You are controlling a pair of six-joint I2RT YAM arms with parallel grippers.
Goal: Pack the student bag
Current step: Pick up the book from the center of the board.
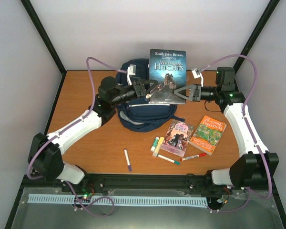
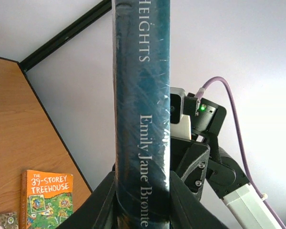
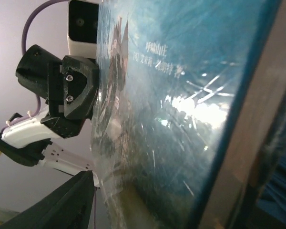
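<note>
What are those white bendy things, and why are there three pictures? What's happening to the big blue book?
Those are two robot arms, each ending in a two-finger pincher called a gripper. One picture looks down from above; the other two come from small cameras on the wrists, so the book looks huge there. The left gripper pinches the Wuthering Heights book, upright above the navy backpack. The right gripper has its fingers around the book's other bottom corner; whether it squeezes, I can't tell. On the wooden table lie The 39-Storey Treehouse, a purple book and some marker pens.
</note>
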